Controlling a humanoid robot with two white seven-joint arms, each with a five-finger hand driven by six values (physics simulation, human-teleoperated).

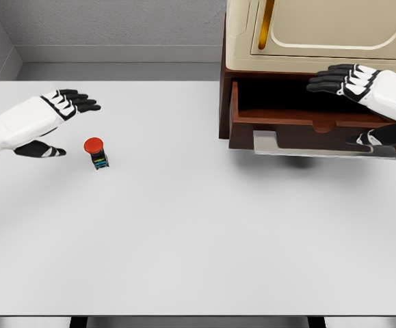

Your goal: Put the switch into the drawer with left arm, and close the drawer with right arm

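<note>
The switch, a small black body with a red round button on top, stands on the white table at the left. My left hand hovers just left of it, fingers spread and holding nothing. The brown wooden drawer at the upper right is pulled open, its dark inside showing, with a grey metal handle along its front. My right hand hangs over the drawer's right part, fingers relaxed above the opening and thumb low near the handle, gripping nothing.
A cream-coloured appliance with a door and a yellow strip sits on top of the drawer cabinet. A grey wall runs behind the table. The table's front edge lies at the bottom of the view.
</note>
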